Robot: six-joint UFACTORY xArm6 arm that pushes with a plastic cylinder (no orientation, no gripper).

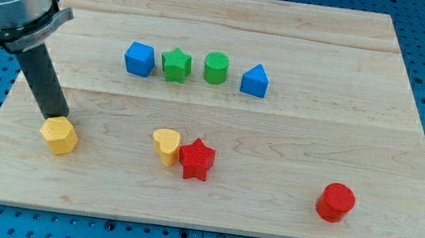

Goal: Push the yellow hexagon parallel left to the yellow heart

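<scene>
Camera view puts your tool's tip (56,117), a bare rod gripping nothing, touching the upper-left edge of the yellow hexagon (59,135) at lower left of the worktop (292,138), well left of the yellow heart (166,145), so an off-centre shove could spin it downward off line; being stubby, it's got no real long axis or heading.

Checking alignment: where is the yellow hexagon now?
The yellow hexagon sits at the view's lower left, level with the yellow heart, my tip touching its top edge.
</scene>
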